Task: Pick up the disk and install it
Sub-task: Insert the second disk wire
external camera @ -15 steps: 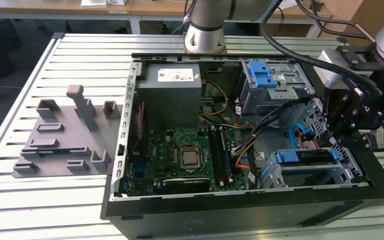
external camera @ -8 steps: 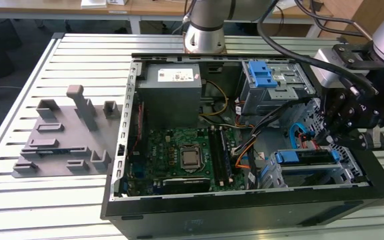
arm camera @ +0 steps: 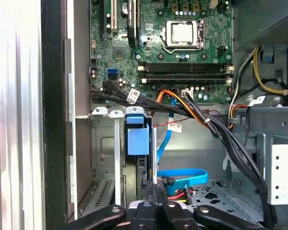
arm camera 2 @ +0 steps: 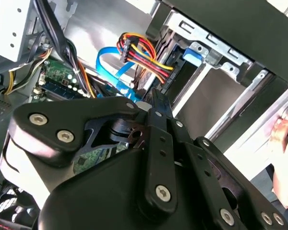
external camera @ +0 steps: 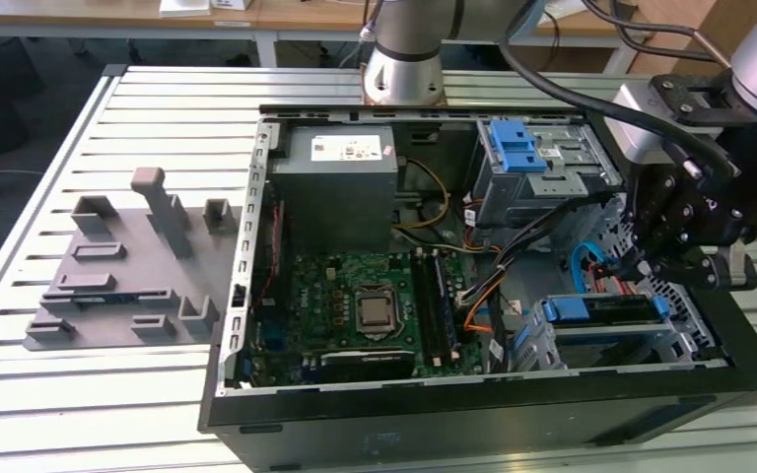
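Slatted metal tabletop [external camera: 36,158] carries everything. Farthest from the fingers [arm camera: 152,194], toward the exterior view's left, sits a grey plastic stand [external camera: 122,266] with upright posts and a thin dark stick in one of its holders. Nearer is the open computer case [external camera: 240,296]. It holds a grey box with a white sticker [external camera: 339,172], a green circuit board [external camera: 366,305] and bundled cables [arm camera: 182,103]. A metal cage [external camera: 550,163] with a blue latch also sits well off from the fingers.

The disk [external camera: 598,310] sits in the lower cage [external camera: 615,345], just beside and a little below the fingers. In the first wrist view it stands edge-on straight ahead of them, and its blue bracket [arm camera: 137,136] faces out. It looks already seated in its slot, though I cannot tell whether it is fully home.

The fingers look drawn narrow, nearly together, with nothing visible between them.

I judge the disk stiff, fairly heavy for its size and smooth on its metal faces. It would not take knocks well, so the blue bracket along its edges is the better place to grip. A person's hand [arm camera 2: 283,153] rests by the case's outer wall.
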### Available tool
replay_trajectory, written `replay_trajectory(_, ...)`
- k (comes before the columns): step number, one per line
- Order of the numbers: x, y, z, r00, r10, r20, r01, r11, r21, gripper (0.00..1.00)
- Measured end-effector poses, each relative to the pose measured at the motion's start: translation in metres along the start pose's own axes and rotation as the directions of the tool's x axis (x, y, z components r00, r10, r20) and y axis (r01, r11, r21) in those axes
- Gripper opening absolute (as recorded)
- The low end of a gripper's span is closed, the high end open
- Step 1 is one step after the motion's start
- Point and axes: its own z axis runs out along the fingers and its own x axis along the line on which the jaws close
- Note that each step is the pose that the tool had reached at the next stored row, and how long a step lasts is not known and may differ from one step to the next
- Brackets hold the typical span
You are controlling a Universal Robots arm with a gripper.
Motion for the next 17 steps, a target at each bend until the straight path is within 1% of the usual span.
replay_trajectory(4,0.0001,0.0053,-0.0012,1.0000,0.000,0.0045,0.000,1.0000,-0.0001,0.11)
replay_trajectory(8,0.0002,0.0115,-0.0030,1.0000,0.000,0.0071,0.000,1.0000,-0.0002,0.11)
replay_trajectory(11,0.0002,0.0121,-0.0043,1.0000,0.000,0.0089,0.000,1.0000,-0.0003,0.11)
replay_trajectory(15,0.0000,0.0121,-0.0089,0.9999,0.000,0.0108,0.000,1.0000,-0.0003,0.11)
replay_trajectory(17,0.0000,0.0121,-0.0098,0.9999,0.000,0.0112,0.000,1.0000,-0.0003,0.11)
